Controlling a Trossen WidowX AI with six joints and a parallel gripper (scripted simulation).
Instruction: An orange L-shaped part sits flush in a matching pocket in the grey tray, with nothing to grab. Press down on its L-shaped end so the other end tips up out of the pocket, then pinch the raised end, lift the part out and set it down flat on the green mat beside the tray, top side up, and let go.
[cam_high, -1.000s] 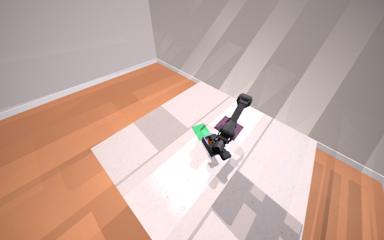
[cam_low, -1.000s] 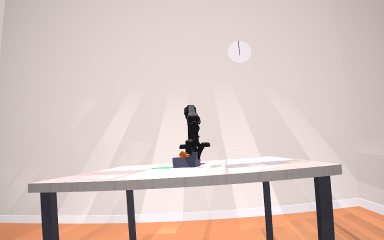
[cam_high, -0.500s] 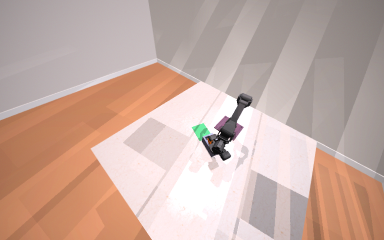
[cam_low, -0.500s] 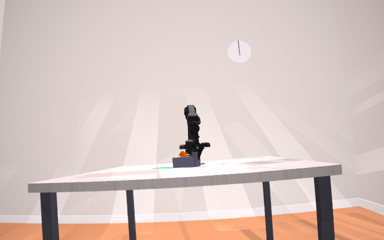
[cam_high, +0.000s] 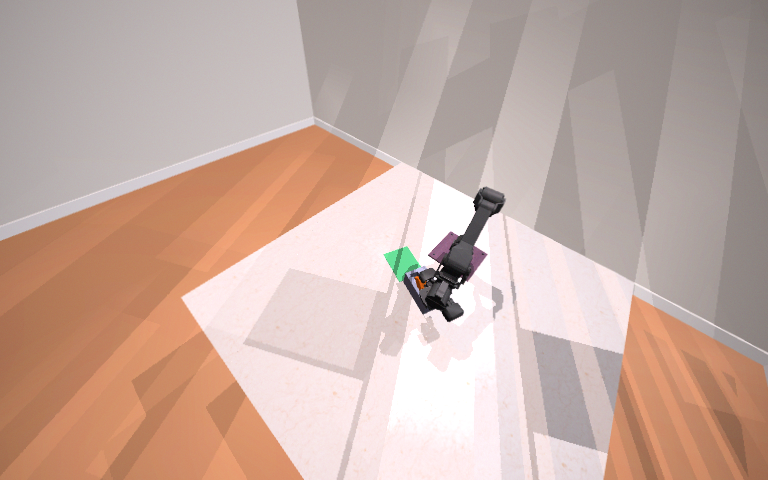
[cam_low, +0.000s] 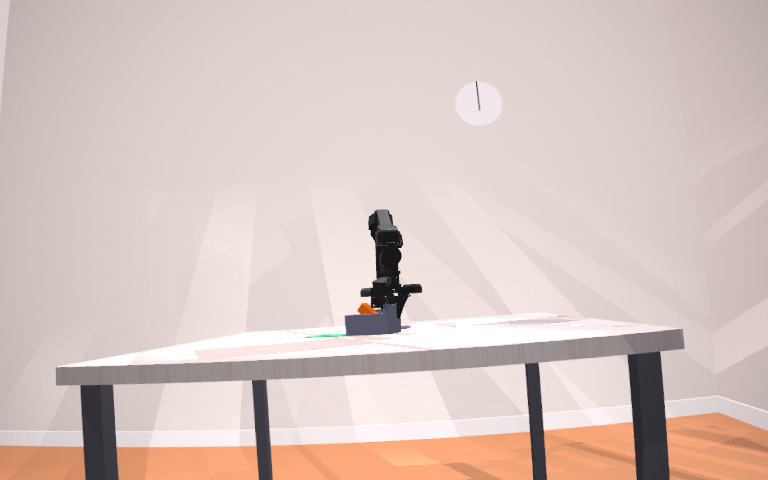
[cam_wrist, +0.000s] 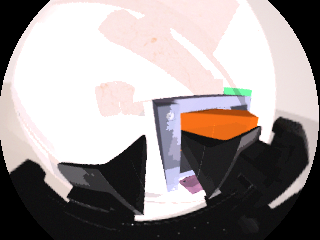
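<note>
The orange part (cam_high: 419, 282) (cam_low: 366, 309) (cam_wrist: 220, 122) is tilted in the grey tray (cam_high: 415, 294) (cam_low: 368, 324) (cam_wrist: 172, 150), with its end on the mat side raised above the tray's low wall. My gripper (cam_low: 390, 314) (cam_wrist: 162, 135) is partly open with the tray's end wall between its fingers. One finger is down inside the tray at the part's other end; the other finger is outside, beyond the end wall. The finger inside hides that end of the part, so I cannot see the contact. The green mat (cam_high: 402, 261) (cam_low: 325, 336) (cam_wrist: 237, 92) lies flat beside the tray.
A purple plate (cam_high: 475, 258) (cam_wrist: 192, 184) lies on the table (cam_high: 317, 249) (cam_low: 226, 367) under the arm, close to the tray. The tray has a taller end wall between the two fingers. The arm reaches over the plate to the tray.
</note>
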